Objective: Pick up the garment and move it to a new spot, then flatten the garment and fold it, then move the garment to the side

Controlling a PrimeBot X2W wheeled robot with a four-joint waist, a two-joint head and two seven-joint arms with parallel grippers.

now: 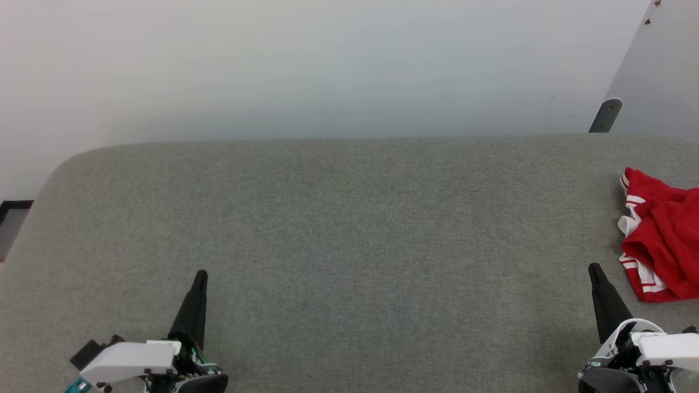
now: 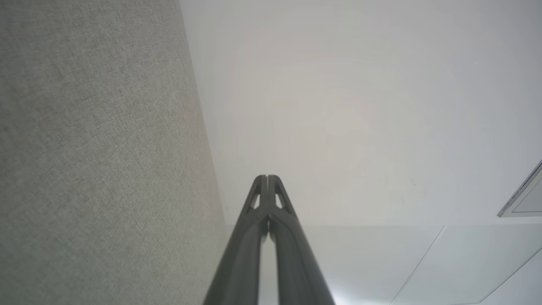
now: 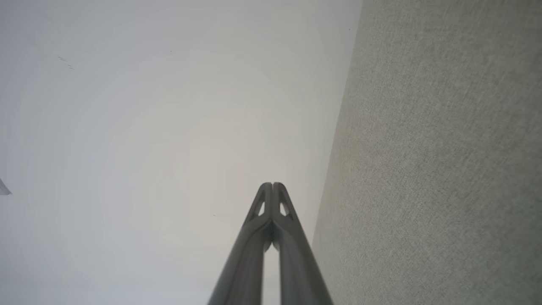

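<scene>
Grey fabric-covered surface [image 1: 349, 229]: extends ahead of both sets of jaws and spans the ground between them. In the left wrist view it lies to the left of the fingers; in the right wrist view, to the right of the fingers.

Pale wall [image 1: 327, 65]: stands beyond the far edge of the surface, well ahead of both sets of jaws.

The garment [image 1: 663, 240]: red, with white panels and red-and-white striped bands. It lies crumpled on the surface, ahead of the right jaws and to their outer right side, near them but not touching. It is well apart from the left jaws, across the full width of the surface. Its right portion is cut off by the edge of the head view.

Left gripper [image 1: 200, 276]: raised over the near left of the surface, jaws together with tips meeting, nothing between them.

Right gripper [image 1: 594, 268]: raised over the near right, jaws together with tips meeting, nothing between them.

Dark bracket [image 1: 605, 115]: against the wall, far ahead of the right jaws.
</scene>
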